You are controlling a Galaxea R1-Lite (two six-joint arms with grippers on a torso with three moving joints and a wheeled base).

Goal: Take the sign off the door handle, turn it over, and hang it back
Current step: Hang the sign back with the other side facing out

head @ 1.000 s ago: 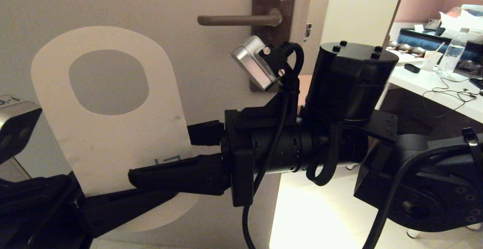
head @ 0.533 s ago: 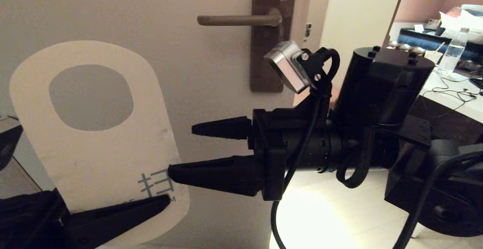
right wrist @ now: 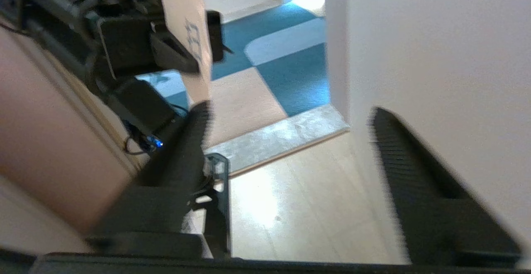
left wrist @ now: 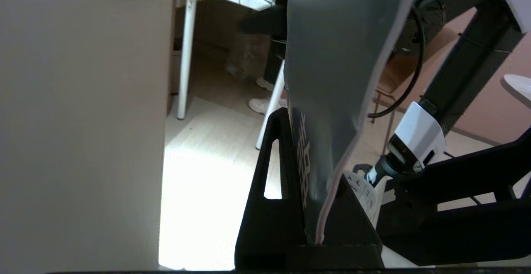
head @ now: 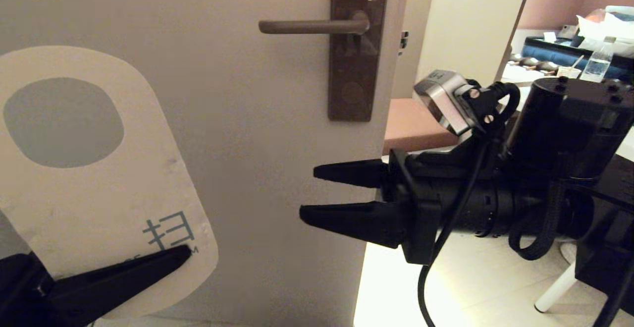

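The sign is off the door handle and stands upright at the far left, its off-white side and big hole facing the head camera. My left gripper is shut on the sign's lower end, coming up from the bottom left corner. The left wrist view shows the sign's slate-blue side pinched between the left gripper's black fingers. My right gripper is open and empty, well to the right of the sign and below the door handle. The handle is bare, on its brown backplate.
The pale door fills the left and middle, its edge just right of the backplate. Beyond it, at the far right, are a white desk and a water bottle. Lit floor lies below my right arm.
My right gripper has let go of the sign and drawn back to the right, open. My left gripper has carried the sign further left.
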